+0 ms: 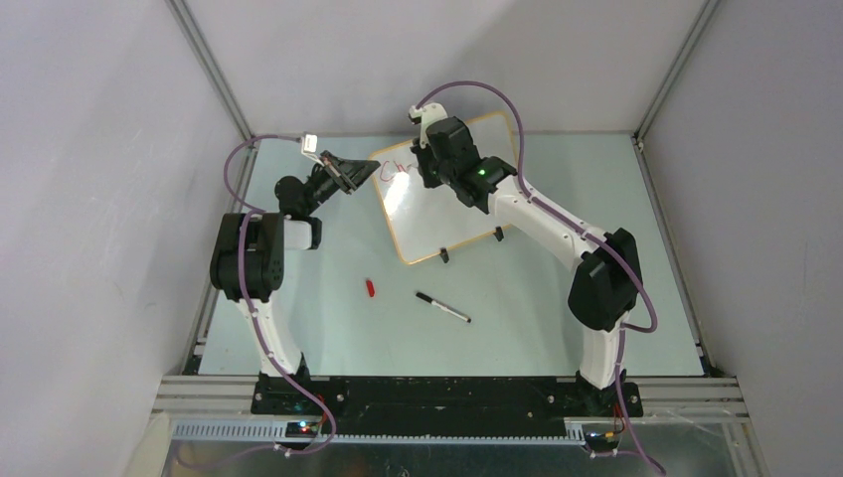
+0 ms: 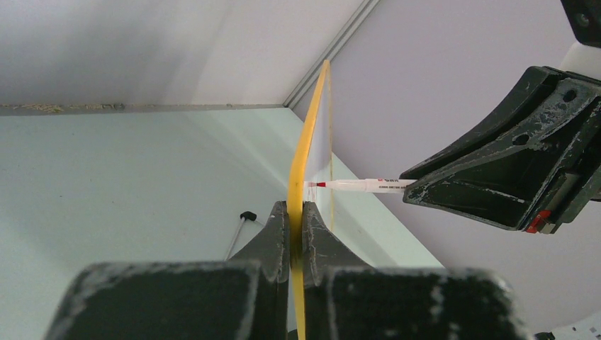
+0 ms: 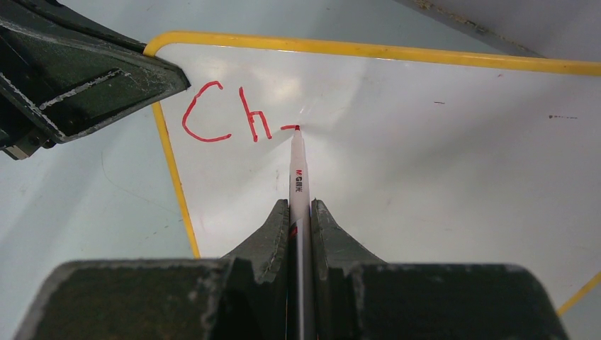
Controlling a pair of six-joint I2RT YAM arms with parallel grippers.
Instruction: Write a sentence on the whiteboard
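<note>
Probably stiff, light and slick, the large glossy white whiteboard with thin orange-yellow rim sits on the far middle of the pale green table, so its rim is the sensible hold. The left gripper pinches that rim beside the sentence, just a red "Ch" and a dash, while the right gripper clamps a slim white red-tipped marker, tip touching the board.

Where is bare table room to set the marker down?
Bare: the table right of the whiteboard; the near strip between black-capped pen and arm bases. Crowded: by the red cap, and where left gripper and right gripper meet.
</note>
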